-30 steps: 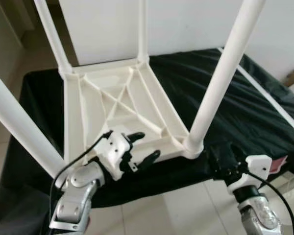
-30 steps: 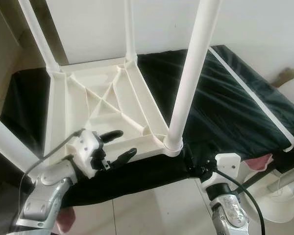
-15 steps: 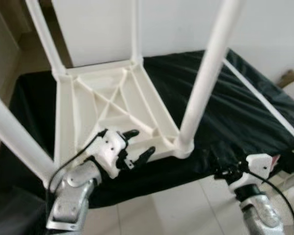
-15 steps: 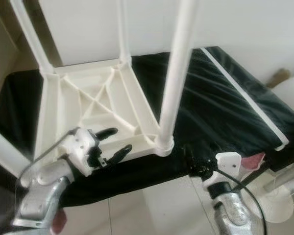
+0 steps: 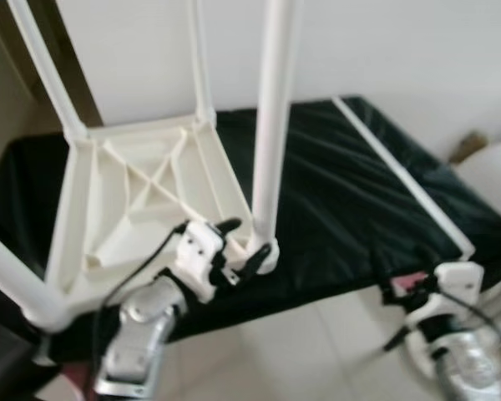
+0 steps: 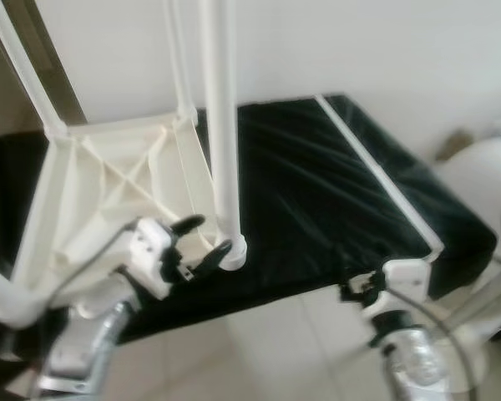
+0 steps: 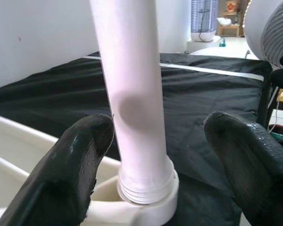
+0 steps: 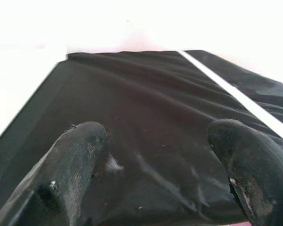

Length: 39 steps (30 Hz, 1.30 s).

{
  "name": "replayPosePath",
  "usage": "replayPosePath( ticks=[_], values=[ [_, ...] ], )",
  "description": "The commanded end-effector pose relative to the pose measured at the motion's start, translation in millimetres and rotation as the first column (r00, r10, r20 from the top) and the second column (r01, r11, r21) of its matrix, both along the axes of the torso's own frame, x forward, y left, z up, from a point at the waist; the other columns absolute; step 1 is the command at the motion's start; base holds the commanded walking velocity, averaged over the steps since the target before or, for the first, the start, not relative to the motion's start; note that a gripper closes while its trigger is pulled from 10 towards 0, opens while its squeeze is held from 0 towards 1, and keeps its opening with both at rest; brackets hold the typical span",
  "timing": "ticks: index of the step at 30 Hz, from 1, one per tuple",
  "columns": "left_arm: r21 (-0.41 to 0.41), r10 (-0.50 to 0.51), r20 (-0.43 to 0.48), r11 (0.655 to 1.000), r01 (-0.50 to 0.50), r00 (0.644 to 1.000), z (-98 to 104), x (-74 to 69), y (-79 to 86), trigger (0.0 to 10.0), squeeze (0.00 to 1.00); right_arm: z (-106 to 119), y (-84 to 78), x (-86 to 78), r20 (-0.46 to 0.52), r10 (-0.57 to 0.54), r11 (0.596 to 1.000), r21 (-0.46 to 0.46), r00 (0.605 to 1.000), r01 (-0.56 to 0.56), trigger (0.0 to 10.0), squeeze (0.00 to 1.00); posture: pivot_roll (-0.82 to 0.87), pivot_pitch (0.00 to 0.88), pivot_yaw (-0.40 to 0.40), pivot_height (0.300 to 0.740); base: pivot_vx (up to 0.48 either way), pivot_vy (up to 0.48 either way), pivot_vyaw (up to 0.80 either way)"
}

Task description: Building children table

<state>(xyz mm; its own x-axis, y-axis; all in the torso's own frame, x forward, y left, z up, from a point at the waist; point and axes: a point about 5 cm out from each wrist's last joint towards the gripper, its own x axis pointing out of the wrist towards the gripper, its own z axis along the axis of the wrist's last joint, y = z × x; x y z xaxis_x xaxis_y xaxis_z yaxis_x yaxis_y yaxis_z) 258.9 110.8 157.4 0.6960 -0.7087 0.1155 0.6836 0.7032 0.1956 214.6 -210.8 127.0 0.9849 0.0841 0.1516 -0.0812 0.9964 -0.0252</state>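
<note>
In the left eye view, the upturned white children table (image 5: 138, 196) is seen on the black-draped desk (image 5: 359, 200), the left tool (image 5: 240, 242) spread beside its near leg (image 5: 271, 125). In the left wrist view, that leg is flanked by both fingers (image 7: 75, 165), untouched. In the right wrist view, the right tool (image 8: 155, 155) is held spread over the black cover.

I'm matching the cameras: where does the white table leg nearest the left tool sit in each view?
Left eye: leg upright at centre, beside left tool.
Right eye: leg left of centre.
Left wrist: leg between the tool's fingers.
Right wrist: black cloth ahead.
Shared landmark: white strip on the cloth.
</note>
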Motion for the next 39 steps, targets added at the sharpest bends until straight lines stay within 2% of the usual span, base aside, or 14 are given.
replayPosePath(
  ticks=[1, 18, 27, 39],
  values=[
    [-0.007, 0.075, 0.003, 0.997, -0.075, 0.997, 1, 0.8, 1.4, 10.0, 0.00, -2, 0.7, 0.6, -0.009, 0.018, 1.000, -0.004, 1.000, -0.018, 10.0, 0.00, -0.04, 0.041, -0.015, 0.740, 0.000, 0.000, 0.00],
    [-0.013, 0.096, 0.015, 0.995, -0.096, 0.995, 2, -2.7, -4.5, 10.0, 0.00, 2, -4.3, 6.8, -0.002, 0.047, 0.998, -0.032, 0.999, -0.047, 10.0, 0.00, -0.04, 0.047, -0.015, 0.740, 0.000, 0.000, 0.71],
    [0.005, 0.101, 0.010, 0.995, -0.101, 0.995, -2, -4.8, -5.9, 10.0, 0.00, -2, -9.5, 6.5, 0.000, -0.003, 1.000, -0.010, 1.000, 0.003, 10.0, 0.00, -0.03, 0.055, -0.010, 0.740, 0.000, 0.000, 0.00],
    [-0.029, 0.108, -0.075, 0.993, -0.110, 0.991, -11, -6.0, -4.8, 10.0, 0.00, -8, -8.9, 4.1, -0.008, -0.036, 0.999, 0.003, 0.999, 0.036, 10.0, 0.00, -0.03, 0.069, -0.010, 0.740, 0.000, 0.000, 0.00]
  ],
)
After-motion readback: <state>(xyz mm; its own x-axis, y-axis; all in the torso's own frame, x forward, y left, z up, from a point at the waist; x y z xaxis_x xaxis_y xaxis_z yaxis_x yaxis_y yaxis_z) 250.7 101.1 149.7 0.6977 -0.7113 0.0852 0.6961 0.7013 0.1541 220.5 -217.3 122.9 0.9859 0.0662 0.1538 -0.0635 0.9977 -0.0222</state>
